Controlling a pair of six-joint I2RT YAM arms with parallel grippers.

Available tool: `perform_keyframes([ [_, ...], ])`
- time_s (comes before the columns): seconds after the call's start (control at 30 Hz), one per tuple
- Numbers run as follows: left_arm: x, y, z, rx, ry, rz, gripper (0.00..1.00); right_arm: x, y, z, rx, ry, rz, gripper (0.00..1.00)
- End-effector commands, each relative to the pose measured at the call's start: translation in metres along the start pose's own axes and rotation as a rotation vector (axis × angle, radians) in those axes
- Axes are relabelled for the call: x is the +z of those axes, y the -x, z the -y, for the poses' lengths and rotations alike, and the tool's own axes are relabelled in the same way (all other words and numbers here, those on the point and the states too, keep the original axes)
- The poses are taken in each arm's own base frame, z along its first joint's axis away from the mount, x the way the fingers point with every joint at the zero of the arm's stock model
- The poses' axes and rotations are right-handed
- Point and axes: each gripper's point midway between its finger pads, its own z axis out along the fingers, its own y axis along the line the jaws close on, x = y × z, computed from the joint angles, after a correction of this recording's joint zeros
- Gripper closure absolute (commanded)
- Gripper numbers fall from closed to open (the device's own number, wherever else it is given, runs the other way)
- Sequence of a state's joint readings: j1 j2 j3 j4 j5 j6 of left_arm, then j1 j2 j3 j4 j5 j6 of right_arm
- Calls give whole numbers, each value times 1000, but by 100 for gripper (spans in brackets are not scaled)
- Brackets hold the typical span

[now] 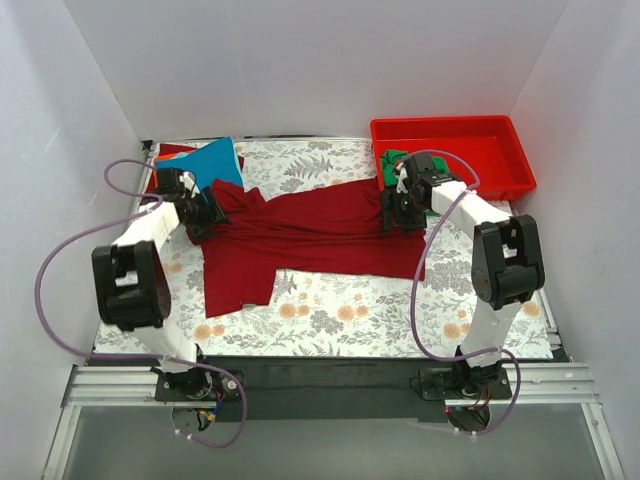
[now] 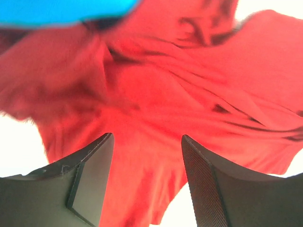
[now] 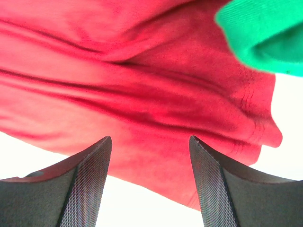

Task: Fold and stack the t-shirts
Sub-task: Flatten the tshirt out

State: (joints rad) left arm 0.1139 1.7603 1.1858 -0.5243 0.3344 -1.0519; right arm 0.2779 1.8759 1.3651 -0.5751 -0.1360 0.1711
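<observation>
The large dark red t-shirt (image 1: 310,232) lies spread across the floral table cloth, one part hanging toward the near left. My left gripper (image 1: 205,215) is open over its left end; the cloth (image 2: 156,94) lies below the spread jaws. My right gripper (image 1: 402,218) is open over its right end (image 3: 142,94). The bright blue shirt (image 1: 215,160) lies at the back left on an orange or red one (image 1: 170,153), and shows in the left wrist view (image 2: 61,10). The green shirt (image 1: 393,163) lies by the tray's left wall, and shows in the right wrist view (image 3: 265,33).
A rigid red plastic tray (image 1: 455,150) stands at the back right. White walls close in the table on three sides. The floral table cloth (image 1: 380,310) covers the table.
</observation>
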Motion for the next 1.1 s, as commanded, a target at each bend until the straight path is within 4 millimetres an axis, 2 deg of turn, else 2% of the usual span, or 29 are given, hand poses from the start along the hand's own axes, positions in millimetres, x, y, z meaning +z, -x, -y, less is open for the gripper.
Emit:
perform_keyframes([
  [0.0,-51,5,10,53,1,142,42,-49,27,-27,-40,88,122,27],
  [0.03,-57,2,6,30,24,163,43,-52,24,-28,-39,91,123,27],
  [0.07,-72,-2,8,13,23,199,43,-59,24,-30,-34,99,138,27],
  [0.1,-75,-10,3,-12,39,206,42,-61,21,-32,-30,106,138,27],
  [0.13,-72,-28,-19,-90,123,202,44,-61,15,-32,-21,109,128,27],
  [0.17,-84,-32,-23,-116,148,248,44,-62,11,-32,-16,112,124,27],
  [0.23,-86,-55,-45,-177,228,249,44,-66,6,-33,-3,120,126,27],
  [0.3,-93,-75,-77,-273,372,284,45,-66,-3,-32,3,121,115,27],
  [0.37,-93,-88,-87,-348,418,285,45,-64,-11,-30,7,115,101,27],
  [0.43,-88,-96,-85,-371,392,258,46,-66,-14,-28,4,106,105,27],
  [0.6,-73,-123,-98,-513,431,213,50,-70,-21,-25,10,91,114,27],
  [0.8,-72,-137,-112,-618,471,259,53,-67,-30,-25,24,102,108,27],
  [0.83,-71,-146,-117,-647,484,253,54,-66,-31,-25,27,101,107,27],
  [1.07,-79,-142,-118,-675,483,316,57,-63,-34,-24,26,99,101,27],
])
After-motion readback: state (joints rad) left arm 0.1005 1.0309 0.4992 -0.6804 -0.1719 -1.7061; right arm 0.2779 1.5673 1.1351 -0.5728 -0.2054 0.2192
